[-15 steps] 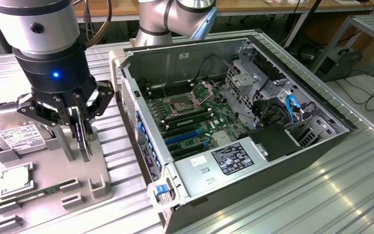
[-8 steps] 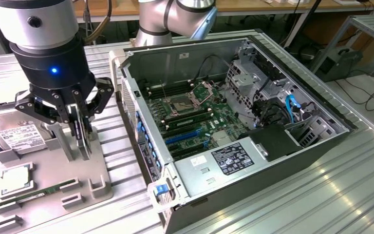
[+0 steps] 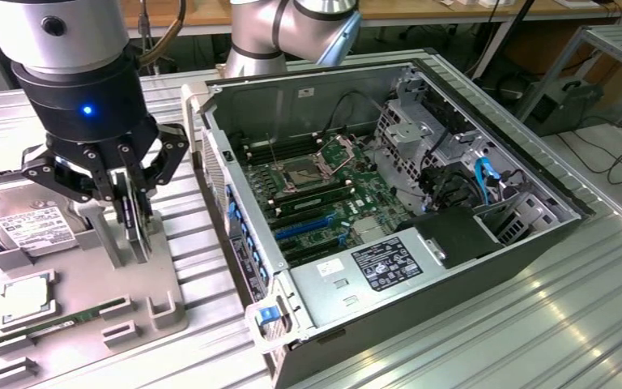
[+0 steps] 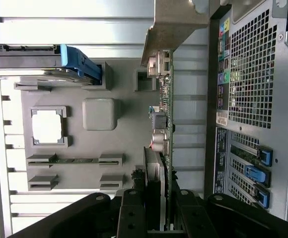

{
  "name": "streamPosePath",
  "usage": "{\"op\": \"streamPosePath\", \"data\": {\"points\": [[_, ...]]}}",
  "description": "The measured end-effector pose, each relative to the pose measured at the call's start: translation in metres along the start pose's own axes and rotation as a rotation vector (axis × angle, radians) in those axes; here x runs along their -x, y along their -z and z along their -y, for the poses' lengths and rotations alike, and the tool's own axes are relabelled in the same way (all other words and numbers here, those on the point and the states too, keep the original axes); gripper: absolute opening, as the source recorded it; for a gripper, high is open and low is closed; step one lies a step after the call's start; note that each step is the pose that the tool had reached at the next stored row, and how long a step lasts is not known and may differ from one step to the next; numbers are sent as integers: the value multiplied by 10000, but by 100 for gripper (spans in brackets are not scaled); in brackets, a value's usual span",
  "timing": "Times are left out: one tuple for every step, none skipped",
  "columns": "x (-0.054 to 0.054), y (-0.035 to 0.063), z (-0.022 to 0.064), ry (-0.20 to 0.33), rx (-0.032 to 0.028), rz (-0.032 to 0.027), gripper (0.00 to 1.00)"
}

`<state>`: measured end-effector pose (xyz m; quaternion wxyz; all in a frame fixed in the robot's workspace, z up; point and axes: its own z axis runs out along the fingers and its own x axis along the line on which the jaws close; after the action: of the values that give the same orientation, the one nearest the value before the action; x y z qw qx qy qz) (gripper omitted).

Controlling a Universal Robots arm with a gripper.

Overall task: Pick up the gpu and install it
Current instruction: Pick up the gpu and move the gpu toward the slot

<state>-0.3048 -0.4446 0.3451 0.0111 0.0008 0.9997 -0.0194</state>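
As its jaws stand half-closed, the pincer [image 3: 125,193] clamps the gpu [image 3: 136,235].

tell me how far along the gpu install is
Done: the grasp. The gripper is shut on the gpu, which it holds upright on edge. In hand: the card is over the grey parts tray, beside the open computer case; I cannot tell whether it is clear of its holder. Left: it is not yet in the blue expansion slots.

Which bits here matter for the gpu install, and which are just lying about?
In the job: gpu, clamped in the gripper; open PC case.
Lying about: hard drive, square silver chip, memory stick, all on the grey tray.
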Motion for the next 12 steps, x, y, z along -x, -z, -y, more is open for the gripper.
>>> {"op": "streamPosePath", "data": {"points": [[0, 5, 0, 0, 1, 1, 28], [0, 15, 1, 0, 1, 1, 28], [1, 21, 1, 0, 1, 1, 28], [1, 30, 1, 0, 1, 1, 28], [1, 38, 1, 0, 1, 1, 28], [1, 45, 2, 0, 0, 1, 28], [1, 50, 2, 0, 2, 2, 28], [1, 57, 2, 0, 1, 1, 28], [1, 64, 2, 0, 0, 1, 28], [2, 70, 3, 0, 0, 0, 28], [2, 76, 3, 0, 0, 0, 28], [2, 84, 3, 0, 1, 1, 28]]}}
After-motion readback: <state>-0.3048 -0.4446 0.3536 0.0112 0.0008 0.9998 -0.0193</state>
